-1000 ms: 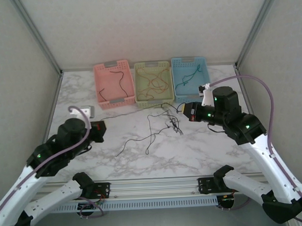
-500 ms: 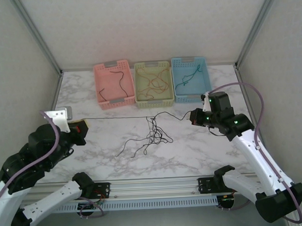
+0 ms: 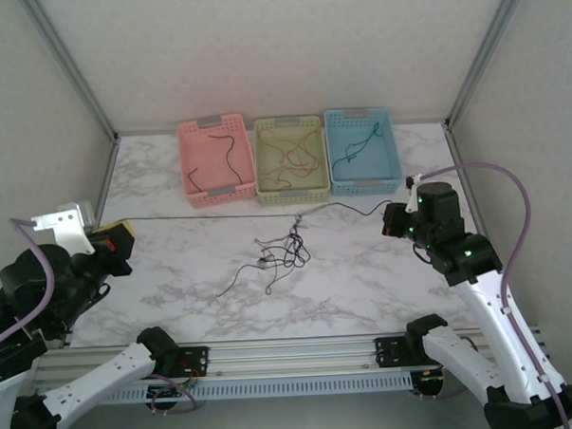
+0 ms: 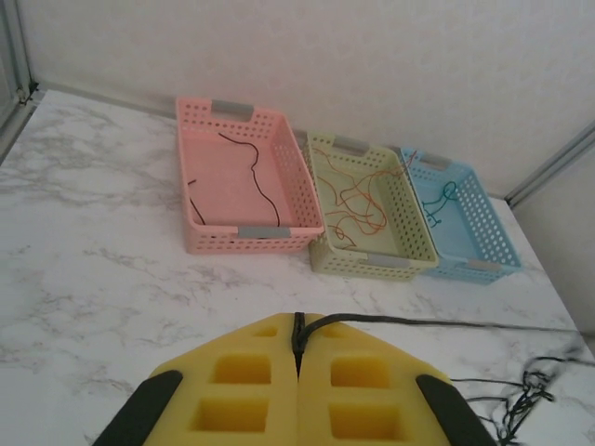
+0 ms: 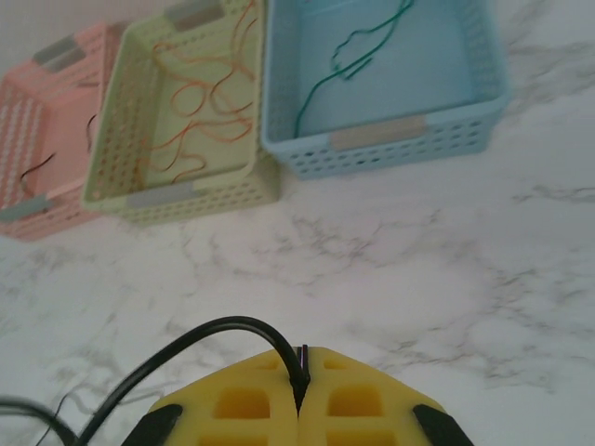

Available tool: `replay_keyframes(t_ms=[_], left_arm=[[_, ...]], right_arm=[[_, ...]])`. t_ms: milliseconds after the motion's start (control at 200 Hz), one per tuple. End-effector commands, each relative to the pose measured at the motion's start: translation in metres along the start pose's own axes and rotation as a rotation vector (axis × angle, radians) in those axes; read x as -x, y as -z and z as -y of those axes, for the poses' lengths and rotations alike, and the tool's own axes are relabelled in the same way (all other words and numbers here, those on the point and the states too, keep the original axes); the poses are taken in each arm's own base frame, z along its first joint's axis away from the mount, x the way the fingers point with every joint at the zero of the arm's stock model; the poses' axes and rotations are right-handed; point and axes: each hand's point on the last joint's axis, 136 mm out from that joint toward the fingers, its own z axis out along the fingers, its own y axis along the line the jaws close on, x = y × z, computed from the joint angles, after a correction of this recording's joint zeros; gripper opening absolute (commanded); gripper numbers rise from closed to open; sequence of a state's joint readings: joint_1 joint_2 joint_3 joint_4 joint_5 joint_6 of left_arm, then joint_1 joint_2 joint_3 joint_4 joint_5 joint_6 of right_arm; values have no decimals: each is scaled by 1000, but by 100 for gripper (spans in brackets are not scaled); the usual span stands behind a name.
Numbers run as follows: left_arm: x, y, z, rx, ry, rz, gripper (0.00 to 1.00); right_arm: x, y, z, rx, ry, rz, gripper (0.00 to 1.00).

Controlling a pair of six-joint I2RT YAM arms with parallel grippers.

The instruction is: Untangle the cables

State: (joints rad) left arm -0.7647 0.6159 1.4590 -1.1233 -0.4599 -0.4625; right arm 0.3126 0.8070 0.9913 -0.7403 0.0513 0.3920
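Left gripper [image 3: 114,237] sits far out at the left edge of the table [image 3: 413,294], closed on the end of one black cable [image 3: 210,218]. In the left wrist view I see the strand enter the seam between the yellow pads [image 4: 242,381]. The cable runs almost straight across the marble, just in front of the baskets. At mid-table sits the tangle [image 3: 280,253], a bunch of black loops just on the near side of that line and apparently joined to it, with loose tails trailing toward the near left. Right gripper [image 3: 393,219] is clamped on the other end, and in the right wrist view the cable curls into its pads from the left. My read is that the step in hand is drawing this one strand out of the knot. I want even tension on both sides and a slow pull, watching whether the loops slide off or cinch. If they cinch, I give slack rather than force it. Along the back, the pink basket [image 3: 197,185] holds a black wire [image 3: 228,158], the green basket [image 3: 266,182] holds orange wires [image 3: 293,157], and the blue basket [image 3: 390,162] holds a teal wire [image 3: 354,150], so this strand probably belongs in pink.
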Motion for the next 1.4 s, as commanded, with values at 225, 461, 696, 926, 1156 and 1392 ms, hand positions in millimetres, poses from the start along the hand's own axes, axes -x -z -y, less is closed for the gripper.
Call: replay_keyframes(t_ms=[225,461,696,926,1156,1392], left_arm=[[21,27,-34,118,-10,98,0],[3,12,-14,33,-31,31,0],[-46,-38,26,-73,-57,-149,0],[-99,-88,53,-132,-48,-294,0],[-123,-114,53,-65,-82,-379,67],[-139,-116,39,-9,-105,-417,85]], right_arm=[[26,13,67,-300,-72,49,0],[22,-7,-16,202,-105,-4,0],[12,6,-84,595,-83,-70,0],[-15,1,-95,587,-1,-149,0],[-13,-18,-39,233,-39,-120,0],[-15,-19,31,-175,-52,-107,0]])
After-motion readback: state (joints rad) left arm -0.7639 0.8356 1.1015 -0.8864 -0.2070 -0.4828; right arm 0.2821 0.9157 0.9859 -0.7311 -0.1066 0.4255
